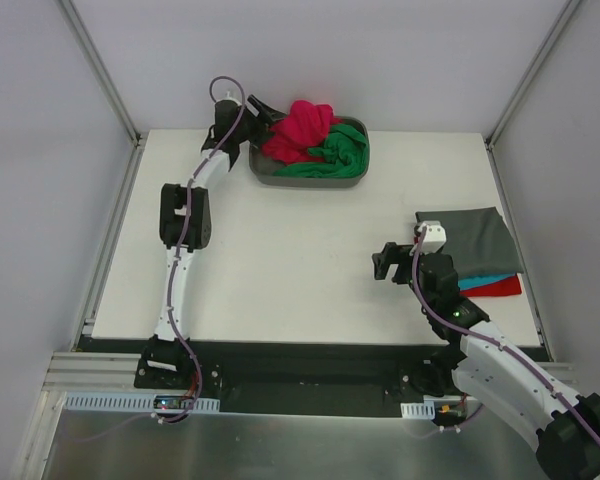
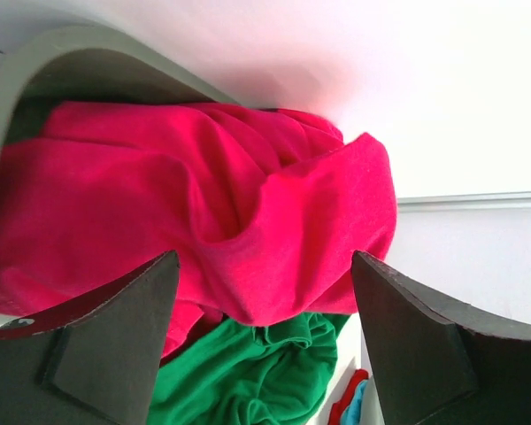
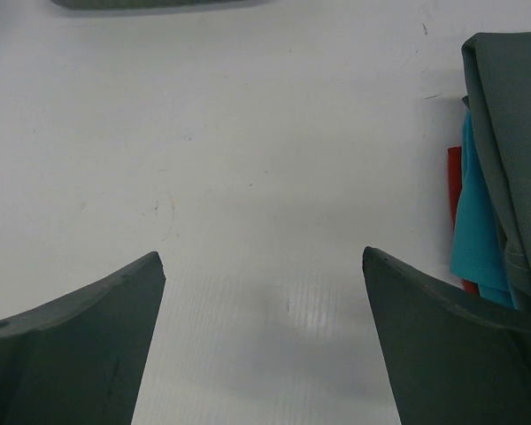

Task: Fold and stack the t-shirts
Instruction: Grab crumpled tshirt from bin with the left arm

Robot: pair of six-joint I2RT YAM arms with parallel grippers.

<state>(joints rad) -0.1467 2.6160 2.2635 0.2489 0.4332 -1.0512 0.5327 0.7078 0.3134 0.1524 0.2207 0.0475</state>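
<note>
My left gripper [image 2: 264, 257] is at the far edge of the bench [image 1: 280, 270], reaching over the left rim of the grey tub [image 1: 310, 182]. Its jaws stand wide apart with a raised fold of the crimson-pink t-shirt [image 2: 203, 204] between them. I cannot see either finger pressing the cloth, so nothing is held. The bright green t-shirt [image 1: 335, 155] lies crumpled under and to the right of the pink one, filling the tub's right half. The tub wall curves close by my left finger, so there is little room on that side.

My right gripper [image 3: 264, 257] hangs fully open and empty over bare bench near the right edge. Open white surface runs ahead of it and to its left, all the way to the tub. Just to its right is the folded stack: the dark grey t-shirt [image 3: 513, 133] on top, then the teal t-shirt [image 3: 473, 230], and the red t-shirt [image 3: 454, 186] at the bottom, the lower two showing only as thin edges. The stack's near-left corner is close to my right finger but apart from it.
</note>
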